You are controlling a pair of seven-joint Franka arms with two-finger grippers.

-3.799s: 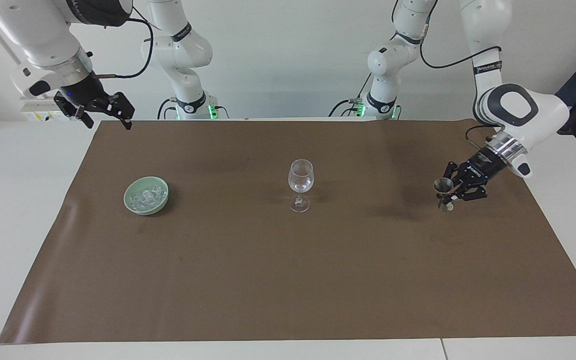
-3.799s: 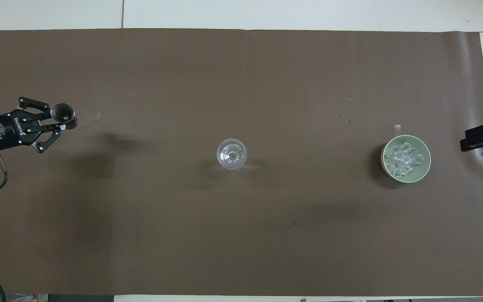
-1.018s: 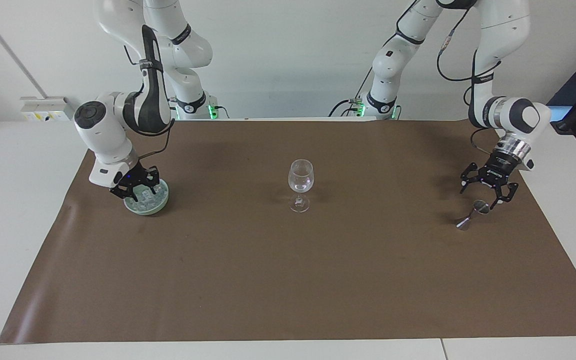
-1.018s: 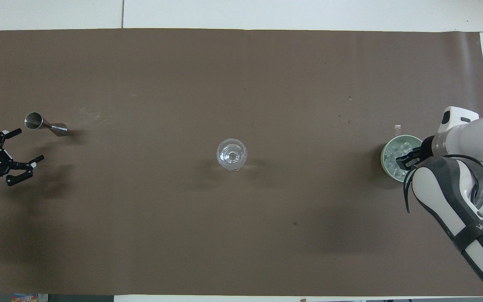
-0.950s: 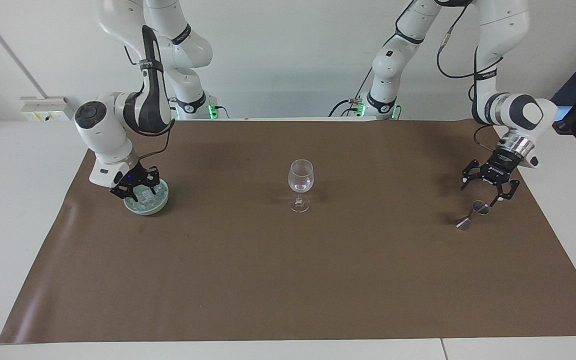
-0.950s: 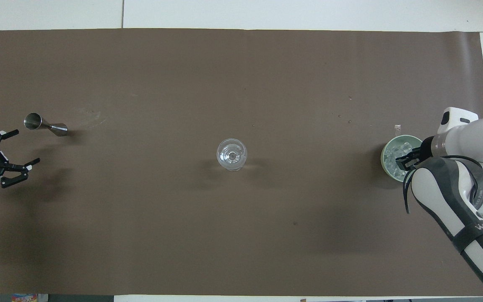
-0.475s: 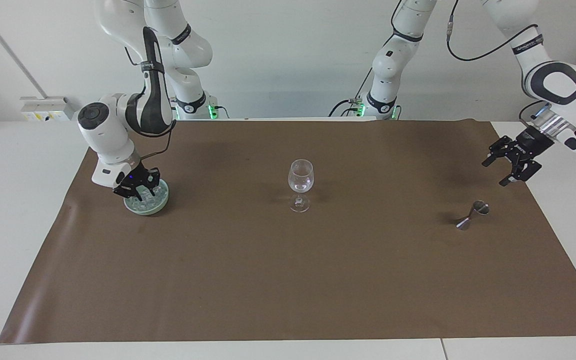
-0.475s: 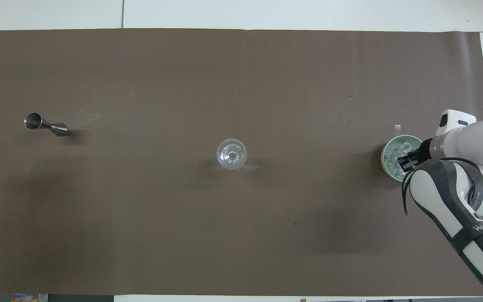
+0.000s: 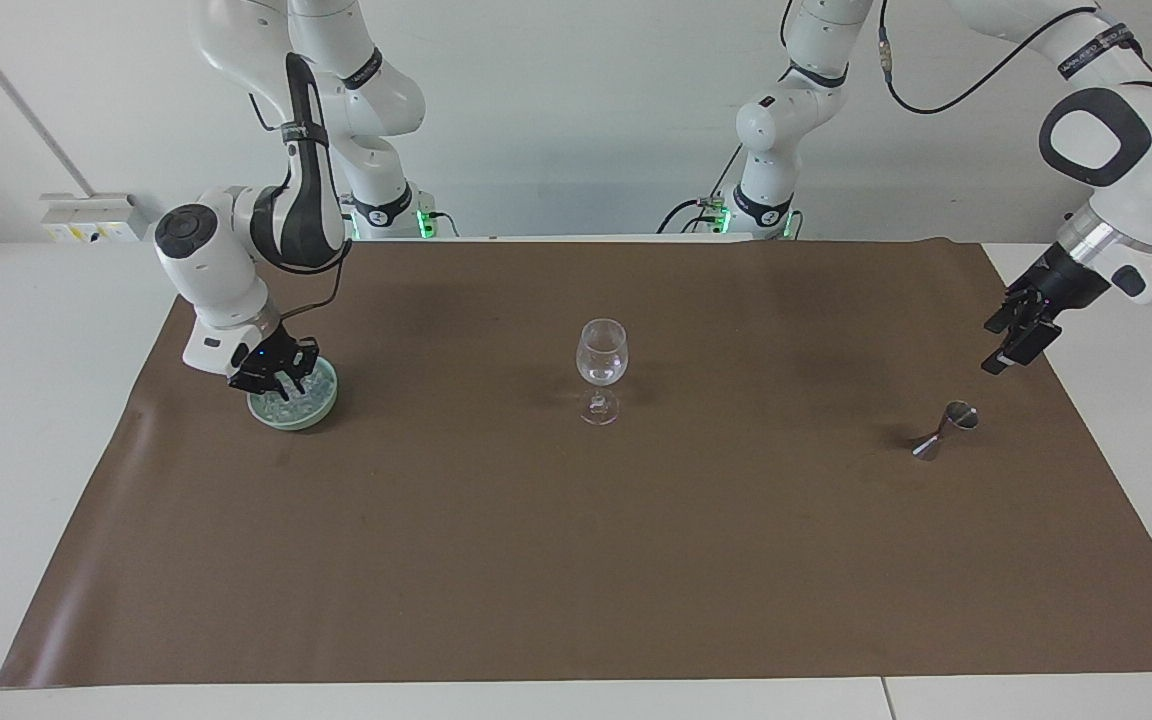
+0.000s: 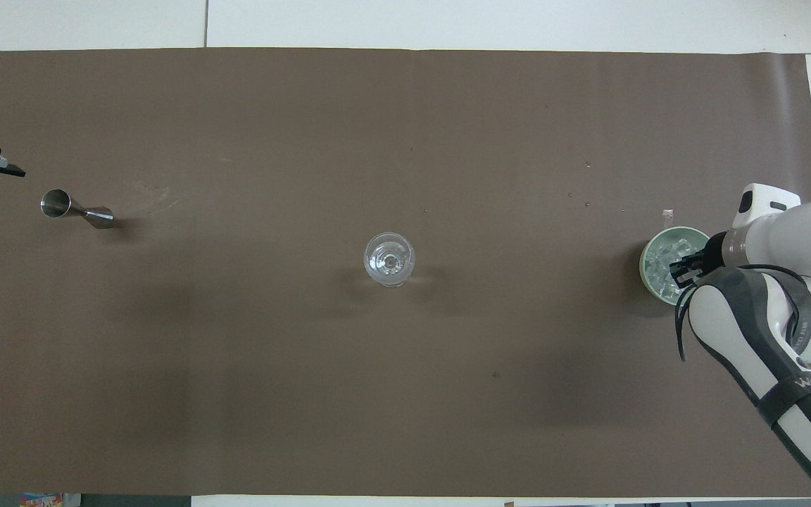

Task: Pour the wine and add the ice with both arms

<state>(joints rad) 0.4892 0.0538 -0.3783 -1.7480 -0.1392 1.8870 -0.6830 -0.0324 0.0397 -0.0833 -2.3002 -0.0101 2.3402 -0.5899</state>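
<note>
Down in green bowl (image 9: 293,397): right gripper (image 9: 274,381) pinched together among ice (image 9: 292,401). Over mat edge by jigger (image 9: 946,428): left gripper (image 9: 1013,343), fingers apart, empty.

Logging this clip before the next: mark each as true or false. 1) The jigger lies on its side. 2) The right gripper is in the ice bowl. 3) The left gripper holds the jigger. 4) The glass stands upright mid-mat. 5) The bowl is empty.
1) True: the jigger lies tipped over on the mat.
2) True: the right gripper is down in the bowl.
3) False: the left gripper hangs apart from it, holding nothing.
4) True: the glass stands upright.
5) False: it holds ice.
</note>
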